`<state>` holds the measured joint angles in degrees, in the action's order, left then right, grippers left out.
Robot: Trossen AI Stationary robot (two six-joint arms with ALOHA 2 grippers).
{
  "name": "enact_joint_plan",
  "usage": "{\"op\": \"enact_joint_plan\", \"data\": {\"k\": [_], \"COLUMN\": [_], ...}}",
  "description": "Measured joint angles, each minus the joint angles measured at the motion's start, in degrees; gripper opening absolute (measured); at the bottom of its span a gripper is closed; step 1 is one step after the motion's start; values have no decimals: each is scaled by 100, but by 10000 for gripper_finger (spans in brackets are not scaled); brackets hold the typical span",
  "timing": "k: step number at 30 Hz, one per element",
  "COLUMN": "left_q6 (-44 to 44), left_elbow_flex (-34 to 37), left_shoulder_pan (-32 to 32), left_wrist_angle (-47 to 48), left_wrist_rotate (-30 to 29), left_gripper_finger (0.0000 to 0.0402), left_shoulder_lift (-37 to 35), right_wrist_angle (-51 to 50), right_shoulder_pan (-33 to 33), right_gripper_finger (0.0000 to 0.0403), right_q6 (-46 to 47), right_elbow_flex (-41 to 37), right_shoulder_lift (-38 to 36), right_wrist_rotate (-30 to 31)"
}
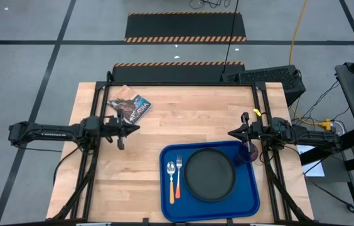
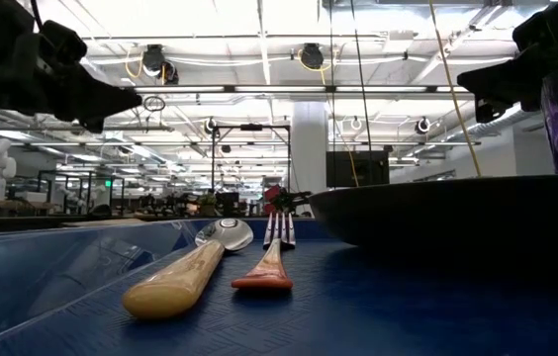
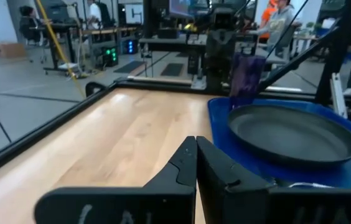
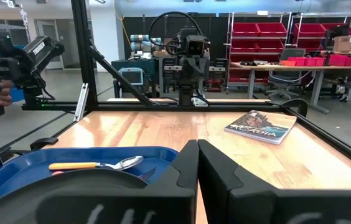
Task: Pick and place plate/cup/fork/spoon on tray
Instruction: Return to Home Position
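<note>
The blue tray (image 1: pixel 252 194) lies at the table's near right. On it lie the black plate (image 1: pixel 209 174), and to its left the spoon (image 1: pixel 171 179) and the fork (image 1: pixel 179 172), side by side. The purple cup (image 1: pixel 247 153) stands upright in the tray's far right corner, partly under my right arm. My right gripper (image 1: pixel 230 134) is shut and empty, above the table just beyond the tray's far edge. My left gripper (image 1: pixel 138 129) is shut and empty at the far left, near a book. Its wrist view shows the shut fingers (image 3: pixel 195 149), the plate (image 3: pixel 290 134) and the cup (image 3: pixel 247 79).
A book (image 1: pixel 131 105) lies flat at the table's far left, and also shows in the right wrist view (image 4: pixel 262 126). A black frame (image 1: pixel 183 85) runs around the table's edges. Bare wood (image 1: pixel 183 119) lies between the two grippers. People show in the room behind.
</note>
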<state>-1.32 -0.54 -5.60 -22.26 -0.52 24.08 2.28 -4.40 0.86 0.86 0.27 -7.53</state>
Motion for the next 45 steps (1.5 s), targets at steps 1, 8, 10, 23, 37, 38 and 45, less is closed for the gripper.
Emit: {"op": "enact_joint_plan", "data": {"k": [1, 8, 10, 23, 37, 38, 45], "left_q6": [0, 16, 22, 15, 235, 231, 193], "left_elbow_flex": [-2, -2, -2, -4, -20, -20, -20], "left_shoulder_pan": [14, 85, 96, 410, 500, 500, 500], "left_wrist_angle": [43, 381, 531, 1333, 2072, 2086, 2145], "left_wrist_rotate": [-1, -150, -222, -533, -541, -490, -199], "left_gripper_finger": [0, 0, 0, 0, 0, 0, 0], "left_shoulder_lift": [-73, -594, -733, -1539, -2382, -2381, -2380], "right_wrist_angle": [0, 0, 0, 2, 3, 2, 2], "right_shoulder_pan": [0, 0, 0, 0, 2, 1, 0], "right_gripper_finger": [0, 0, 0, 0, 0, 0, 0], "right_q6": [0, 0, 0, 0, 0, 0, 0], "right_elbow_flex": [0, 0, 0, 0, 0, 0, 0], "right_shoulder_lift": [0, 0, 0, 2, 2, 2, 2], "right_wrist_rotate": [0, 0, 0, 0, 0, 1, 2]}}
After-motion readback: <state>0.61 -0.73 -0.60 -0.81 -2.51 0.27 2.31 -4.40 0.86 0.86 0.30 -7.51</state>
